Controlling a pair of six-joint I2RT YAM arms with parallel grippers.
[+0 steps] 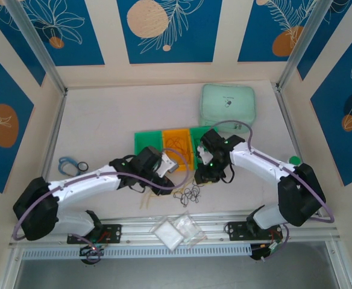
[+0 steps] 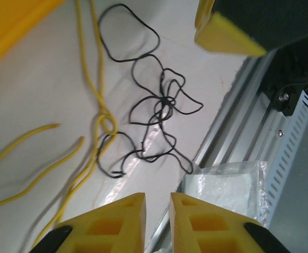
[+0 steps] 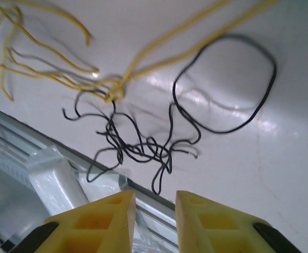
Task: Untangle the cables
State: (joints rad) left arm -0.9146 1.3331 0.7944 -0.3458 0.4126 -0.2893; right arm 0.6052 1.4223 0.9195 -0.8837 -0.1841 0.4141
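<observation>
Two pincers hang above one knot of cables [image 1: 191, 194] lying near the front edge of the bench [image 1: 103, 120]. The left pincer [image 2: 157, 199] has its yellow fingers almost together, with a narrow gap and nothing in it, over the black tangle [image 2: 162, 105] and the yellow strands [image 2: 98, 100] knotted just beside it. The right pincer [image 3: 155, 196] stands a little wider, also empty. Both arms stretch inward from their bases, elbows bent and wrists tipped down, nearly meeting in front of the green and orange bins [image 1: 146, 141]. A clear plastic bag [image 1: 176, 230] lies near the tangle.
</observation>
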